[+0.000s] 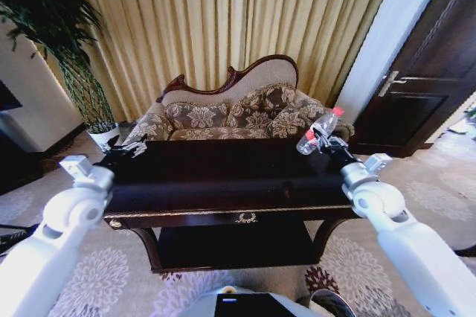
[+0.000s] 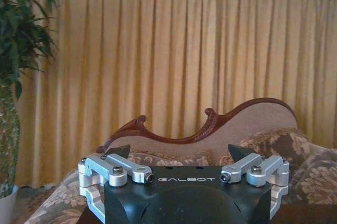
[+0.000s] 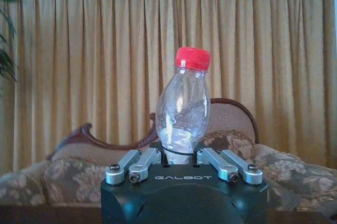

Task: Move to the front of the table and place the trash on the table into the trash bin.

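While the right hand (image 3: 181, 156) was clamped on the lower body of the clear plastic bottle (image 3: 183, 111), its fingers drawn in against the plastic, the red cap pointed away from the wrist and the bottle was carried clear of the worktop (image 1: 223, 175), above its far right corner. The left hand (image 2: 179, 156) hung above the far left corner with its fingers spread wide and nothing between them. The step in hand appeared to be the carry: the bottle was lifted but not yet disposed of. The rim of a round trash bin showed partly in front of the table, so the next move would seem to call for holding the bottle over its mouth before the fingers part. The dark glossy top showed no other litter that could be told. Behind the worktop stood a floral sofa (image 1: 230, 112) against yellow curtains (image 1: 223, 19), with a potted plant (image 1: 56, 42) to the left.
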`<state>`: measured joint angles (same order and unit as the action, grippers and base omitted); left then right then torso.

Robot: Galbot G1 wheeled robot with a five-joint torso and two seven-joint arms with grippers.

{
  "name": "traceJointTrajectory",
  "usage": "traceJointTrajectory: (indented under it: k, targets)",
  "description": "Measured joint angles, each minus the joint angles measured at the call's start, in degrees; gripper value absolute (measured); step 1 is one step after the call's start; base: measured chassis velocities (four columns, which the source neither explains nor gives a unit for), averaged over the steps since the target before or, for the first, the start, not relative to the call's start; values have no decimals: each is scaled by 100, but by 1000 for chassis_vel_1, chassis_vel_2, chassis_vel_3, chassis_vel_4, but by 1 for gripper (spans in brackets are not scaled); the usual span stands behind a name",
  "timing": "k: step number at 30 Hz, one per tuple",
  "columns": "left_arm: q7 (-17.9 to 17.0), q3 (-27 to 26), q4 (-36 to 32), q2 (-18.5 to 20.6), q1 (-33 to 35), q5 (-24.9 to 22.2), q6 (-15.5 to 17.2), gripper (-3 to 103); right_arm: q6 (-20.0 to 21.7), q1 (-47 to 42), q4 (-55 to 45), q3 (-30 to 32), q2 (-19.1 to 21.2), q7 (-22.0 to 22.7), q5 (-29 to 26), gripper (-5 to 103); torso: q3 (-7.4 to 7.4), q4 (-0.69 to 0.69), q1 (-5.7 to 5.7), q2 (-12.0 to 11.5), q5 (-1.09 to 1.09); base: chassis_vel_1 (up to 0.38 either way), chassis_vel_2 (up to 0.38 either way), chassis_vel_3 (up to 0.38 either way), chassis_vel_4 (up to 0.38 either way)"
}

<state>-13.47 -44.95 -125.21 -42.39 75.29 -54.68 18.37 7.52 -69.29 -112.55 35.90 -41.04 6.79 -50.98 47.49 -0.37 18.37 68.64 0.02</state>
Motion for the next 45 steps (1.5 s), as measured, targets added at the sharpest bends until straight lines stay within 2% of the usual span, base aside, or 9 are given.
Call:
traceJointTrajectory:
  k: [2, 8, 27, 45]
  targets:
    - [28, -4, -51, 62, 40, -5, -11, 100, -45, -87, 51, -23, 209, 0, 79, 25, 0, -2, 0, 0, -2, 0, 0, 0, 0]
    - [52, 81, -17, 65, -8, 15, -29, 100, -126, -143, 85, -19, 362, 0, 201, 25, 0, -2, 0, 0, -2, 0, 0, 0, 0]
    - [127, 107, 270, 81, -27, 39, -203, 100, -131, -194, 7, -23, 256, 1, 332, 25, 1, 0, 2, 0, -2, 13, -14, -14, 15]
    - [179, 178, 289, 103, -106, 42, -213, 100, -143, -250, -31, 8, 132, 2, 348, 25, 0, 0, -1, 2, -2, 130, -143, -130, 140]
